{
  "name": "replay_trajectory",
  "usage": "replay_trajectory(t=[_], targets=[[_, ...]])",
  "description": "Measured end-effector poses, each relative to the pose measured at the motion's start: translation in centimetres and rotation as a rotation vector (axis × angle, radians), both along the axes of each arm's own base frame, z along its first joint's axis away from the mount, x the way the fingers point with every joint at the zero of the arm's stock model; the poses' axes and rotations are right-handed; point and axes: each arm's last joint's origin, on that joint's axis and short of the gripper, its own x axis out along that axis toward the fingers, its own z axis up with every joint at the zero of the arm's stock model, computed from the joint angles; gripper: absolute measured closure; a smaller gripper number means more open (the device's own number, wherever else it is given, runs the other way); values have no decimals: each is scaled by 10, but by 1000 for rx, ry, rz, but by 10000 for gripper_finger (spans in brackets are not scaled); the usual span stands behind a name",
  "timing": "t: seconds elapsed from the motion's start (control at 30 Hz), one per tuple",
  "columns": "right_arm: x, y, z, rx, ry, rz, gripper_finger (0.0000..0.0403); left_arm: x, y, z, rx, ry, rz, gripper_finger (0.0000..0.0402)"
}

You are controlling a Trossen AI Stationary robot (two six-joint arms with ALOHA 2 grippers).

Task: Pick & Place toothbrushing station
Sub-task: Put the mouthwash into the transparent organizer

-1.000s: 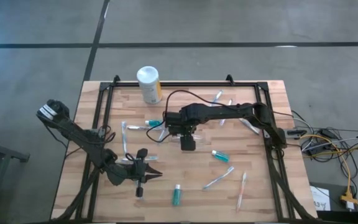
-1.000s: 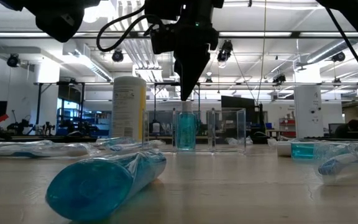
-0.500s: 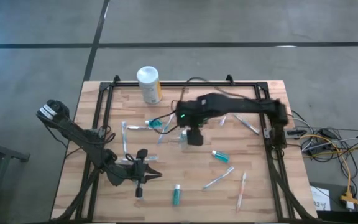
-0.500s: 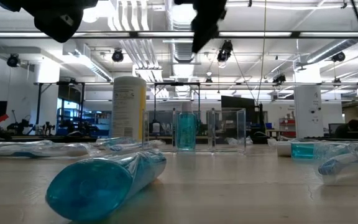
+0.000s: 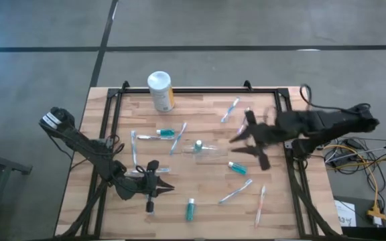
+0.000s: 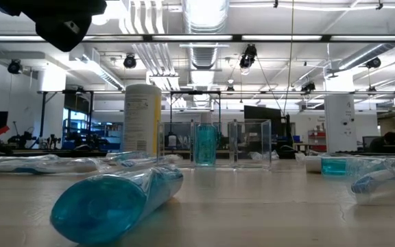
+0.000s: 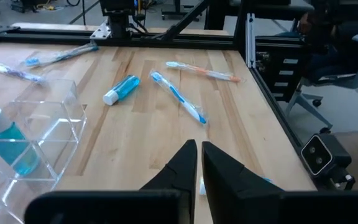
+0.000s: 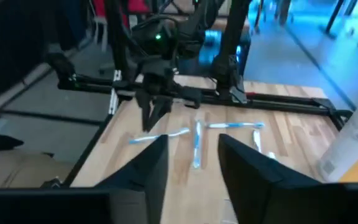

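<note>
A clear plastic cup [image 5: 208, 151] stands mid-table with one teal tube [image 5: 198, 144] upright inside it; the left wrist view shows the cup [image 7: 39, 146] and that tube [image 7: 5, 142]. Other teal tubes [image 5: 238, 168] [image 5: 190, 210] and thin toothbrushes [image 5: 236, 192] [image 5: 178, 137] lie flat on the wood. My right gripper [image 5: 236, 145] hangs blurred in the air right of the cup, open and with nothing between its fingers [image 8: 192, 142]. My left gripper [image 5: 168, 189] stays shut near the front left, its fingers [image 7: 199, 146] holding nothing.
A white canister with a yellow label [image 5: 160, 91] stands at the far edge. Black frame rails [image 5: 116, 120] run along the table's sides and back. Cables [image 5: 344, 154] trail off the right edge. A teal tube [image 6: 115, 199] lies close to the low camera.
My right gripper has risen from just above the clear cup and swung toward the table's right edge, tipping from pointing down to nearly level. The teal tube stays upright in the cup.
</note>
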Motion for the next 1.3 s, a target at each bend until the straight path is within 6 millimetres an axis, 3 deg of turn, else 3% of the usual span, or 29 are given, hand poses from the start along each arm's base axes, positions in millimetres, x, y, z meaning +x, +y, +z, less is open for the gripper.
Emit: replay_trajectory(t=[0.2, 0.33, 0.5, 0.63, 0.8, 1.13, 1.3], targets=[[-31, 6, -73, 84, -164, 54, 357, 0, 2, -2, -24, 17, 52, 374], [-40, 6, -116, 114, -198, 79, 390, 2, 21, -5, -17, 81, 188, 377], [-45, 4, -154, 117, -246, 75, 394, 21, 75, -2, -88, 239, 361, 397], [-51, 2, -177, 118, -249, 77, 394, 23, 127, -6, -112, 452, 500, 384], [-57, -1, -197, 121, -222, 68, 394, 13, 165, -4, -88, 659, 528, 351], [-59, -2, -202, 55, -224, 76, 394, 9, 186, -2, 115, 765, 437, 247], [-60, -2, -205, 33, -218, 77, 394, 13, 198, -13, 136, 832, 421, 203]])
